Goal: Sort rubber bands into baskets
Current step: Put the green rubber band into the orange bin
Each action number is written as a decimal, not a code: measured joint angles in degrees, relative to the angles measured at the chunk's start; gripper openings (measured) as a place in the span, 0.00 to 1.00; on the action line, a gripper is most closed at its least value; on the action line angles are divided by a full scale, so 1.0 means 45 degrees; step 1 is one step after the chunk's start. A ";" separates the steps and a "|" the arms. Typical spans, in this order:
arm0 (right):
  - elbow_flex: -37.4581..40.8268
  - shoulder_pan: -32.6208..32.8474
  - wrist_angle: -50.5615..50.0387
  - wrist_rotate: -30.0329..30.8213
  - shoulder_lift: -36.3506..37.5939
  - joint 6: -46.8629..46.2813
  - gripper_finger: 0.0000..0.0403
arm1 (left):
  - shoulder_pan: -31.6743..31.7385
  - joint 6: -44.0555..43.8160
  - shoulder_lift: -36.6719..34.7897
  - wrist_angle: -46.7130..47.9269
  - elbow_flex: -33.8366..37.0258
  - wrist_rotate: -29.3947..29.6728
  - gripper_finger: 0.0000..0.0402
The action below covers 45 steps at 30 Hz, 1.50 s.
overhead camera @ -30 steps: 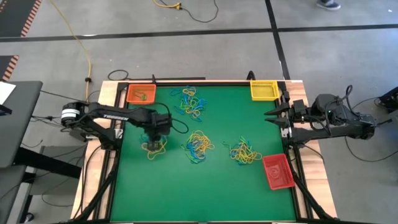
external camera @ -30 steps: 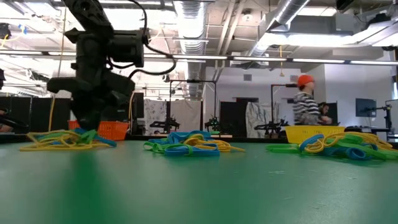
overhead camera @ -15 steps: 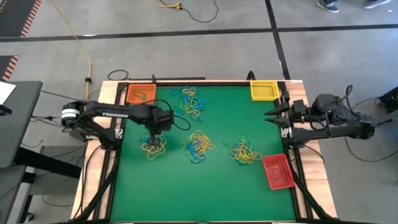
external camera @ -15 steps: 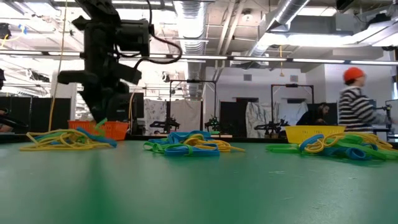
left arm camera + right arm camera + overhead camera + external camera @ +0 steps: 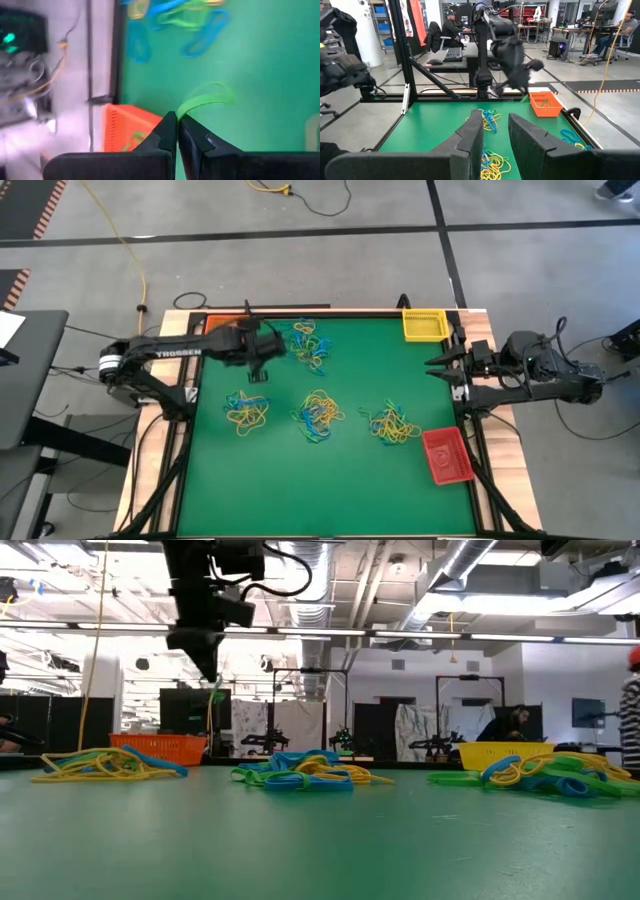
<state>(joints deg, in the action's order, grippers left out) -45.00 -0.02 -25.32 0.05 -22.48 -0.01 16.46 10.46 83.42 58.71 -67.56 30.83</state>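
Rubber bands in yellow, blue and green lie in several piles on the green table: near left [image 5: 245, 412], middle [image 5: 318, 415], right [image 5: 393, 425] and far [image 5: 310, 343]. My left gripper [image 5: 177, 121] is shut on one green rubber band [image 5: 205, 96], high over the table's far left [image 5: 258, 370], beside the orange basket [image 5: 129, 131]. A green band lies in that basket. The yellow basket [image 5: 424, 325] stands at the far right corner and the red basket [image 5: 447, 455] at the near right. My right gripper [image 5: 437, 368] waits open at the right edge. My left gripper pinches one end of the green band's loop [image 5: 181, 111] between its two fingertips. The fingers slant down from above. The rest of the loop sticks out past the fingertips and hangs below them [image 5: 216, 695], well clear of the table and the piles.
A raised frame runs along the table's edges [image 5: 330, 311]. Bare green surface lies along the near edge [image 5: 320, 490] and between the piles. Beyond the table the low view shows a workshop, with a person at its right edge [image 5: 633, 710].
My left gripper has risen from the near-left pile and gone toward the far edge and the orange basket, tipping less steeply down. The green band has come up with it, lifted clear of the pile, which stays on the table.
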 joint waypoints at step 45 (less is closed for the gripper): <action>0.0001 0.0000 0.0001 -0.0001 0.0000 0.0000 0.32 | 1.0041 0.0271 0.1829 -0.2695 0.1065 -0.3248 0.15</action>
<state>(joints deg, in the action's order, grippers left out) -45.00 -0.02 -25.31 0.05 -22.48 -0.01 61.65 11.68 91.65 46.58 -62.77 16.22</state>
